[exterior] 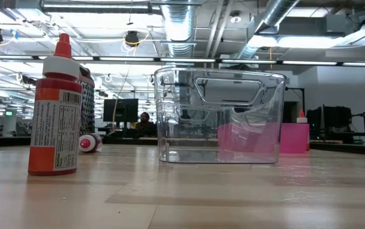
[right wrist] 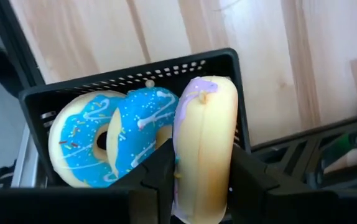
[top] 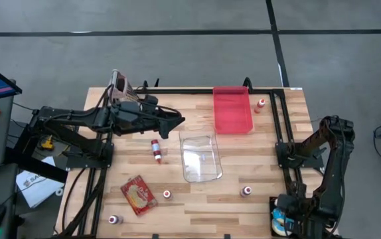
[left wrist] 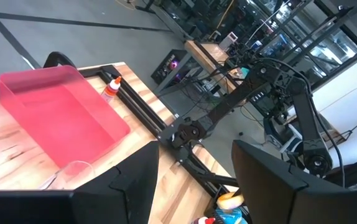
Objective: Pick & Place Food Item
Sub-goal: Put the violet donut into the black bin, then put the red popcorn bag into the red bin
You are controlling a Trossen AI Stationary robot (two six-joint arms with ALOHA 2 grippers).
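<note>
On my feed the wooden desk (top: 257, 206) carries a red tray (top: 232, 109) at its far edge, a clear tub (top: 200, 157) mid-desk, a flat red packet (top: 139, 195), a black basket (right wrist: 135, 78) at the right front corner, and small red-and-white bottles (top: 156, 150) scattered around.
</note>
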